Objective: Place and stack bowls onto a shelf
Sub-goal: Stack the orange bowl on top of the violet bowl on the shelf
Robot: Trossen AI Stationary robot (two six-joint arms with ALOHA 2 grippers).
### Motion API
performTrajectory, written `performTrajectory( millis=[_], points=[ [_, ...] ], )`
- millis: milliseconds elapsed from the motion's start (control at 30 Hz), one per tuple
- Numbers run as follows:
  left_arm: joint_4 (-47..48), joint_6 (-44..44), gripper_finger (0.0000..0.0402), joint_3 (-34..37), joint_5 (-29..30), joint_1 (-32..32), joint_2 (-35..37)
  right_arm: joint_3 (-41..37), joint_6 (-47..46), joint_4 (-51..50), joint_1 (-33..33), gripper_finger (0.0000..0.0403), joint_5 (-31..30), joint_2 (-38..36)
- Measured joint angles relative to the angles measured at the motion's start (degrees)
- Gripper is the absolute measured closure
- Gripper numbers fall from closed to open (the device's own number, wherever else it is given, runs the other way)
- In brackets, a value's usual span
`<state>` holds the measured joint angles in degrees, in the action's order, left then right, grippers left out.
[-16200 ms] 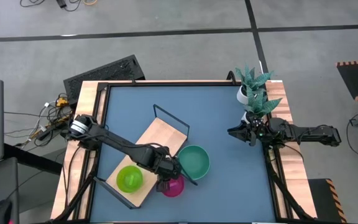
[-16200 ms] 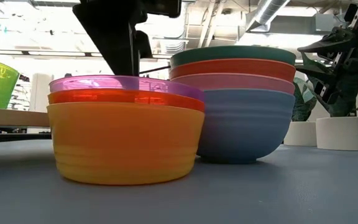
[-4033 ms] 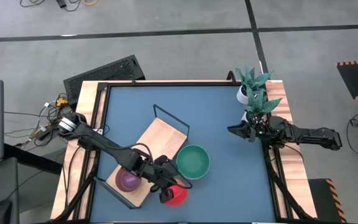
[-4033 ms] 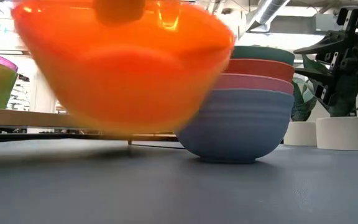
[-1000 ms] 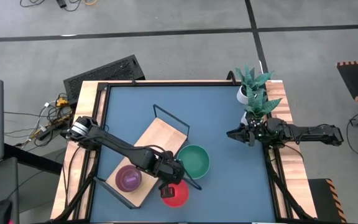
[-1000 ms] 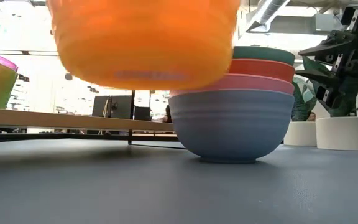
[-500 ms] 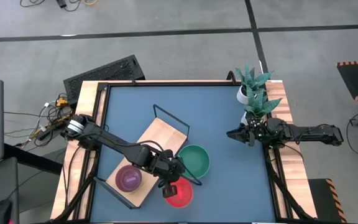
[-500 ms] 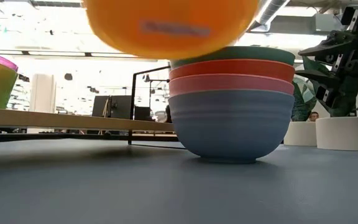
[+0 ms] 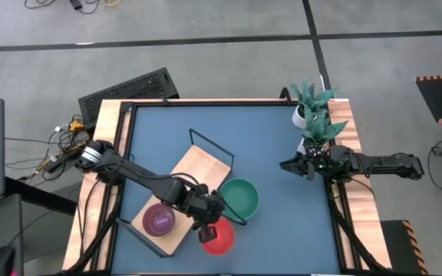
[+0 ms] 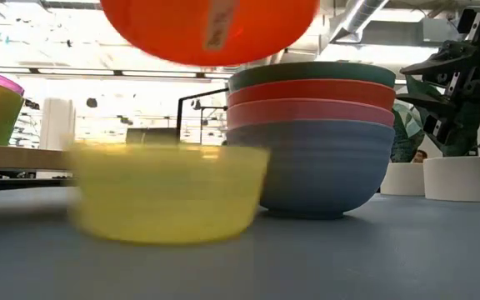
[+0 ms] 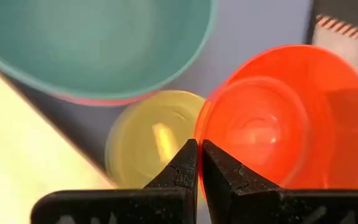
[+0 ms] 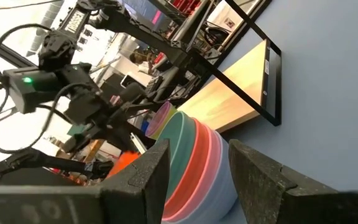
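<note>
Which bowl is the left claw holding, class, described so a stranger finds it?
Start at the shelf, then go to the tall bowl stack beside it. The orange bowl, pinched by the left claw, hangs above a yellow bowl; it alone is in the air.

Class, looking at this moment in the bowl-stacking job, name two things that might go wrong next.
1. The left end effector pinches only the rim of the raised orange bowl; it may slip.
2. The yellow bowl lies loose on the table beneath it, beside the tall bowl stack; a lowering arm might knock either.
</note>
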<state>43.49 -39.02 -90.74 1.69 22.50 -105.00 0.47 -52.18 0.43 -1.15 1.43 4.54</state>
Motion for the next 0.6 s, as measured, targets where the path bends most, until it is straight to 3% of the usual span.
performTrajectory(
  millis=[333, 600],
  points=[
    [0.60, -0.13, 0.0401, -0.62, 0.55, -0.38, 1.56, 0.00, 0.39, 0.00, 0.00, 0.0214, 0.02, 0.00],
    [18.57, -6.23, 0.0401, -1.45, 3.80, 0.62, 11.05, 0.00, 1.65, -0.01, 0.00, 0.0214, 0.02, 0.02]
  ],
)
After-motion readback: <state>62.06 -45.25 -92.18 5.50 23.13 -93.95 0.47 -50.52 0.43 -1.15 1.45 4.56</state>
